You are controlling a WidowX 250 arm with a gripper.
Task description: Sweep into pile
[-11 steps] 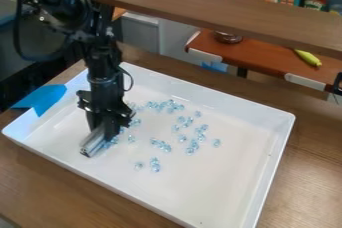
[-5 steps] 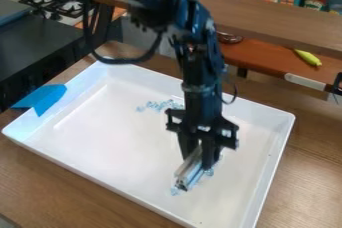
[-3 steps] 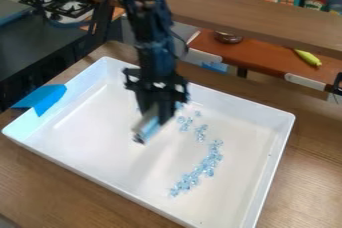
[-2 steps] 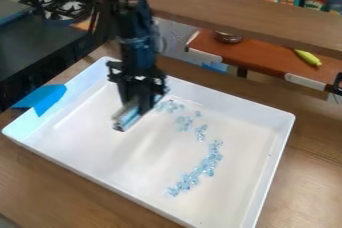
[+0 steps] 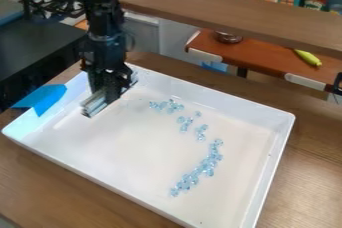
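Gripper: so the black two-finger gripper [image 5: 109, 93] is clenching a silvery, ridged metal-looking bar [image 5: 94, 105], and it's hanging over the upper-left part of the tray
Bar: it's sitting crosswise in the gripper, one end pointing toward the lower left; can't tell if it's touching the tray floor
Beads, main bunch: a bunch of clear bluish beads [image 5: 194, 176] is lying in a long, slightly bent streak in the right half of the tray, running from lower middle up toward the right
Beads, the rest: a loose cluster [image 5: 167, 105] is sitting near the far wall, and two small clumps are lying between that and the streak, so they're not making one pile
Tray: the big white rectangular tray [image 5: 120, 157] is resting on the brown wood-look tabletop [image 5: 310, 172]
Blue piece: a flat bright blue piece [image 5: 45, 101] is hanging over the tray's left rim
Behind: a long brown board [image 5: 227, 8] is stretching across above a reddish-brown surface [image 5: 267, 57]
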